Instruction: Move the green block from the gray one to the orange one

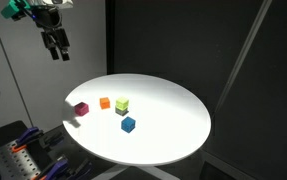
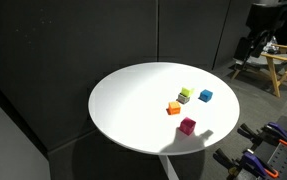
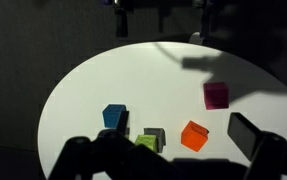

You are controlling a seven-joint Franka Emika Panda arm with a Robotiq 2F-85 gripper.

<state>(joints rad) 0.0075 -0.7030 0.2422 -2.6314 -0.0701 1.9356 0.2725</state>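
The green block [image 1: 122, 102] sits on top of the gray one [image 1: 121, 111] near the middle of the round white table [image 1: 173, 135]. The orange one [image 1: 105, 103] stands just beside this stack. Both exterior views show them: green block [image 2: 186, 92], gray one [image 2: 184, 100], orange one [image 2: 173, 108]. My gripper [image 1: 55, 46] hangs high above the table's edge, far from the blocks, open and empty. In the wrist view the green block [image 3: 146, 142] partly covers the gray one [image 3: 157, 133], with the orange one [image 3: 194, 135] beside them. A dark finger [image 3: 248, 138] shows at the lower right.
A magenta cube [image 1: 81, 109] and a blue cube [image 1: 128, 125] also stand on the table, close to the stack. A rack of tools [image 1: 23, 160] sits below the table edge. A wooden chair [image 2: 268, 65] stands beyond the table, and dark curtains surround it.
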